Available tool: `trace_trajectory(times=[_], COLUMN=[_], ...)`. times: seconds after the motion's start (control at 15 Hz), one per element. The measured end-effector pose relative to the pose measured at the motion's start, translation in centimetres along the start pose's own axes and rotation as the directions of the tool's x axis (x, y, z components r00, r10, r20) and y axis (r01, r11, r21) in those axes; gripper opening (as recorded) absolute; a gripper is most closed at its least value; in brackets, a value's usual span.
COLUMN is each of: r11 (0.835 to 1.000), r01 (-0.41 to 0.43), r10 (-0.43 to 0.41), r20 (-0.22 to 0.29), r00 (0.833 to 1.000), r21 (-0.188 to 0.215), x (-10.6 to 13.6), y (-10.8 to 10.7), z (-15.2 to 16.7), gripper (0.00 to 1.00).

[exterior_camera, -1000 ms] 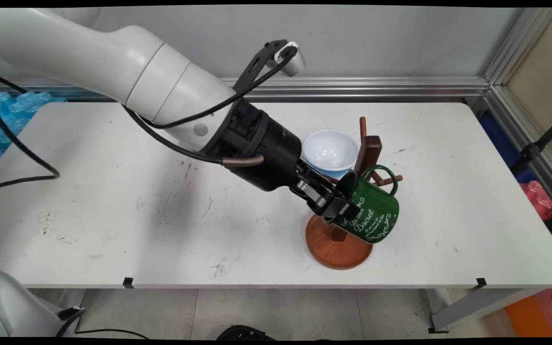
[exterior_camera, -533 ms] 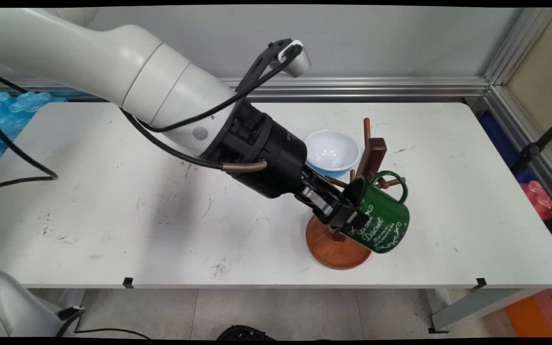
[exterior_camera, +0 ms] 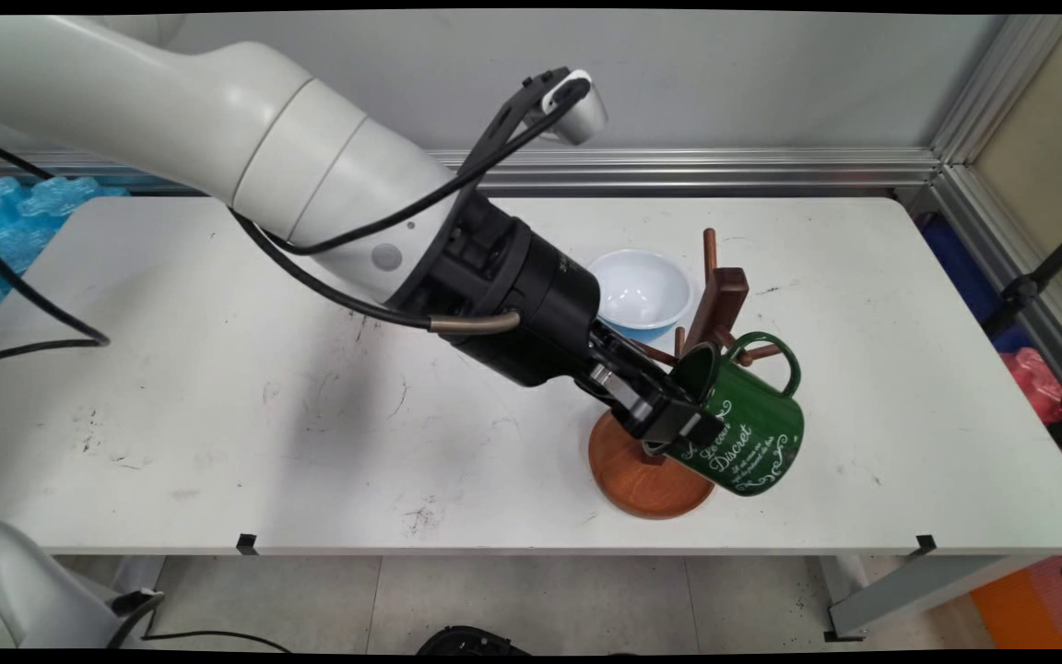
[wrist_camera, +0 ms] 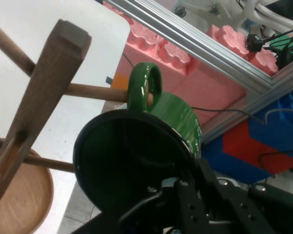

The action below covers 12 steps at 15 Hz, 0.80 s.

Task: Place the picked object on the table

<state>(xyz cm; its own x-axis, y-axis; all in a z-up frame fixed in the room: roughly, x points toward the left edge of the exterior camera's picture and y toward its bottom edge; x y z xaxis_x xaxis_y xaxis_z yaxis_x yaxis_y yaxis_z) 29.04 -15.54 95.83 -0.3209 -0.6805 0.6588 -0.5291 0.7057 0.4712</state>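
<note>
Gripper [exterior_camera: 678, 426] is clamped on the rim of the green mug [exterior_camera: 752, 433], one black finger inside the mouth, the other on the outer wall. Mug is glossy enamel-looking green with white cursive lettering, dark rim and interior, cylindrical, held tilted with its mouth toward the arm, off the table. Its loop handle [exterior_camera: 775, 355] sits at the mug's 12 o'clock, and the tip of a round wooden peg [exterior_camera: 760, 351] just reaches the loop; in the hand view the peg end [wrist_camera: 93, 91] meets the handle [wrist_camera: 145, 85]. Mug tree [exterior_camera: 720, 295] is dark brown wood: square-section upright post, thin round dowel pegs, round turned base [exterior_camera: 642, 475] in a warmer reddish wood. The mug hangs at roughly 3 o'clock of the post, above the base's right edge. White glossy round bowl [exterior_camera: 637, 288] with a blue outside sits at 10 o'clock of the tree, just beside it. White table [exterior_camera: 218, 443] is matte, scuffed with dark marks
</note>
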Motion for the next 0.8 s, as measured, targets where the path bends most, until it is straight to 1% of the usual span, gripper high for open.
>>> trace_trajectory(times=[0.4, 0.8], r11=[1.0, 1.0], r01=[-0.012, -0.027], r10=[0.012, 0.027], r20=[0.001, 0.014], r00=[1.0, 1.0], r21=[-0.001, 0.012], x=[0.2, 0.0], y=[0.1, 0.2], z=[-0.6, -1.7], gripper=[0.0, 0.0])
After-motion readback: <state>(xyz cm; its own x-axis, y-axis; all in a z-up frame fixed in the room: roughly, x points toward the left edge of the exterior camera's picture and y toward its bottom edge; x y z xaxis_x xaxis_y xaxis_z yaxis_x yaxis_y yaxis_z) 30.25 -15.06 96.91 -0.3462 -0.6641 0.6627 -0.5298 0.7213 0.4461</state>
